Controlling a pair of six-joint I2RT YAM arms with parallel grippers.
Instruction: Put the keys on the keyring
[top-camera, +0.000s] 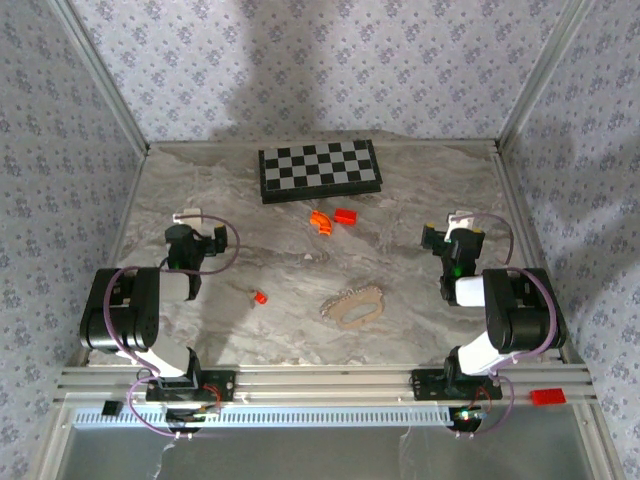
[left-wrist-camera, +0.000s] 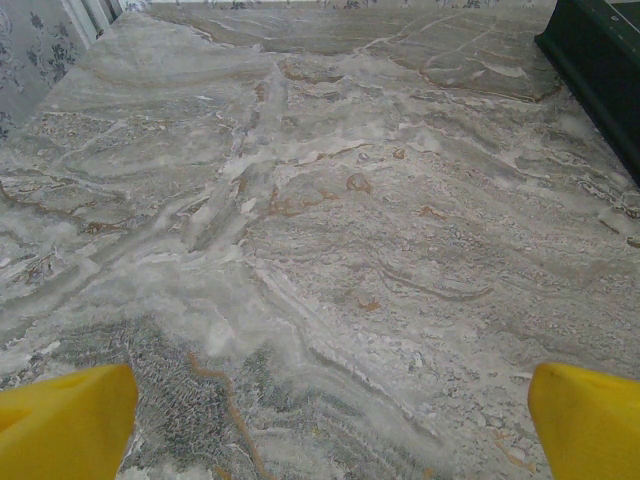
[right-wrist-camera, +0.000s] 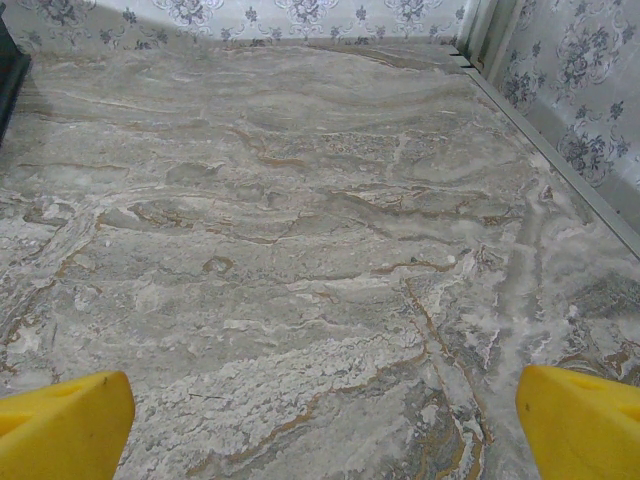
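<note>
**Yellow fingertips spread wide; key and keyring lie apart on the table**

Yellow fingertips (left-wrist-camera: 65, 420) frame the bottom corners of the left wrist view. The left gripper (left-wrist-camera: 330, 425) is fully spread and holds nothing, with bare marbled table (left-wrist-camera: 320, 220) between its tips. The right wrist view shows the same condition: fingertips (right-wrist-camera: 580, 420) sit at the two lower corners, and the right gripper (right-wrist-camera: 320, 425) is spread wide over bare surface.

Seen from above, the left gripper (top-camera: 192, 228) sits on the left side of the table and the right gripper (top-camera: 455, 228) on the right side. Both point toward the far wall.

The key (top-camera: 259, 297) lies flat on the table just right of the left arm, touching no other object. The keyring (top-camera: 350, 293) lies as a floppy oval near the table centre, to the right of the key and apart from it.

Farther back, a checkerboard (top-camera: 320, 172) lies flat. An orange curved piece (top-camera: 321, 222) and a red block (top-camera: 346, 215) lie side by side just in front of it.
</note>
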